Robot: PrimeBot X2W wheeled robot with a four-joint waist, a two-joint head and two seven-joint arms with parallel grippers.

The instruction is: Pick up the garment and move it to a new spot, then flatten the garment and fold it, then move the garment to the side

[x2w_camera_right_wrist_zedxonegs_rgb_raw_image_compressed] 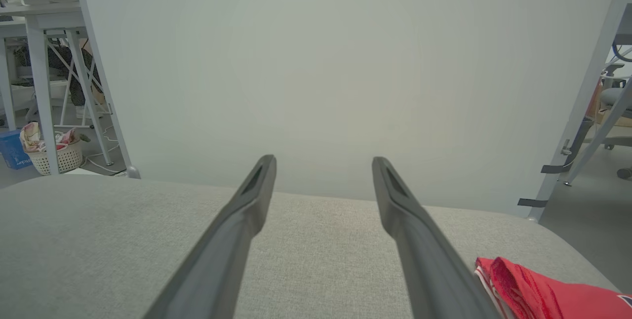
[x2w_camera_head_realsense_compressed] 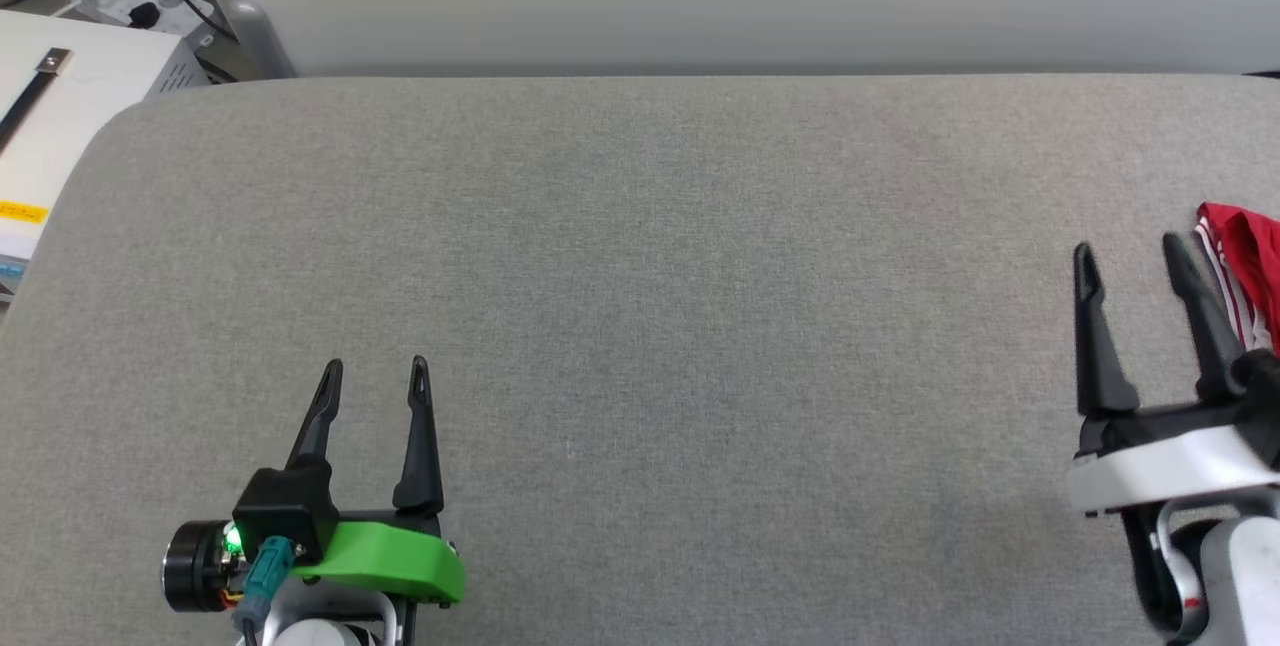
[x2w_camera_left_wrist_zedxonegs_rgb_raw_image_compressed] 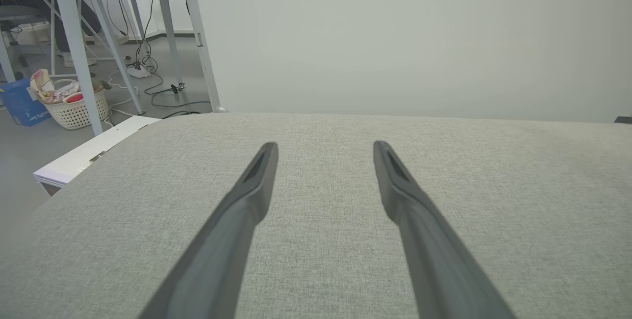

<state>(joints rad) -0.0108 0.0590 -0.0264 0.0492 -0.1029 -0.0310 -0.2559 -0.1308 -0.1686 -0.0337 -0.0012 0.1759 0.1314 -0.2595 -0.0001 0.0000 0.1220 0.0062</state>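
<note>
Since the garment (x2w_camera_head_realsense_compressed: pixel 1250 256) lies at the table's (x2w_camera_head_realsense_compressed: pixel 640 276) far right edge, just beside my right gripper (x2w_camera_head_realsense_compressed: pixel 1128 248), I log it as either awaiting pickup or already set aside; whether it is folded I cannot tell. Right gripper: fingers spread fully, gripping nothing, outer finger near the red cloth. Left gripper (x2w_camera_head_realsense_compressed: pixel 376 366): equally wide, holding nothing, poised above the table's near left.

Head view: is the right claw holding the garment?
No, the right claw stands open with nothing between its fingers; the garment lies bunched beside it.
</note>
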